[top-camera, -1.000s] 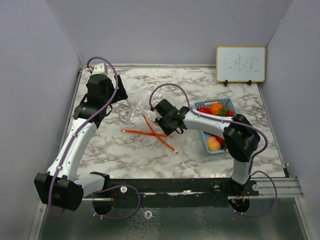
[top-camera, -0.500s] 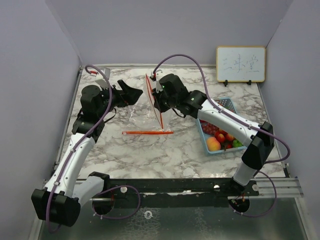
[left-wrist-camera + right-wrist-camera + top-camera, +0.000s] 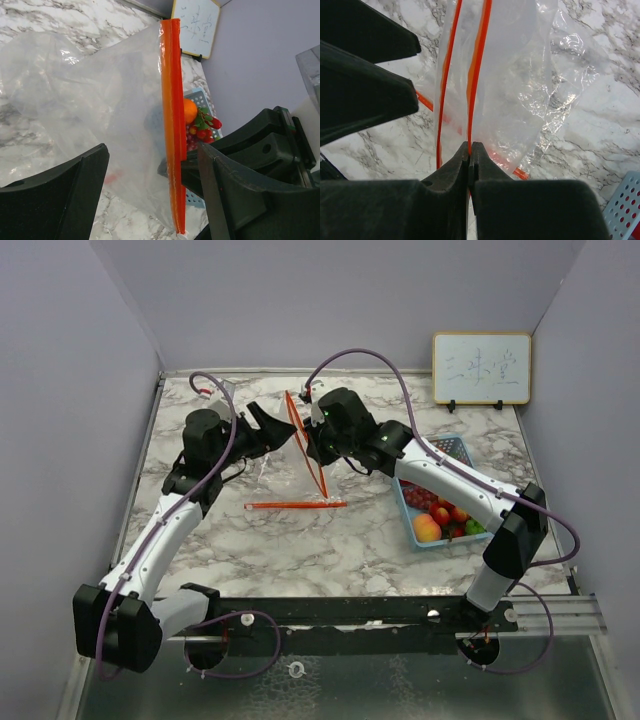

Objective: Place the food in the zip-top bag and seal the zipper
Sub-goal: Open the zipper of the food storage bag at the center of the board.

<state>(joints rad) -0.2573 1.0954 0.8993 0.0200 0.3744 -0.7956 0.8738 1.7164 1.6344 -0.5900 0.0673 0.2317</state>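
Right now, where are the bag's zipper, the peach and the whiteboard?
zipper (image 3: pixel 172 125): left wrist view, middle of the orange strip.
peach (image 3: pixel 427 528): top view, its rounded top.
whiteboard (image 3: pixel 481 368): top view, centre of its face.

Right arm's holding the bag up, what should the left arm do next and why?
Probably close the left gripper on the orange zipper strip. Its open jaws face the zip-top bag, which the right gripper pinches by that strip; a second grip could spread the mouth for the food.
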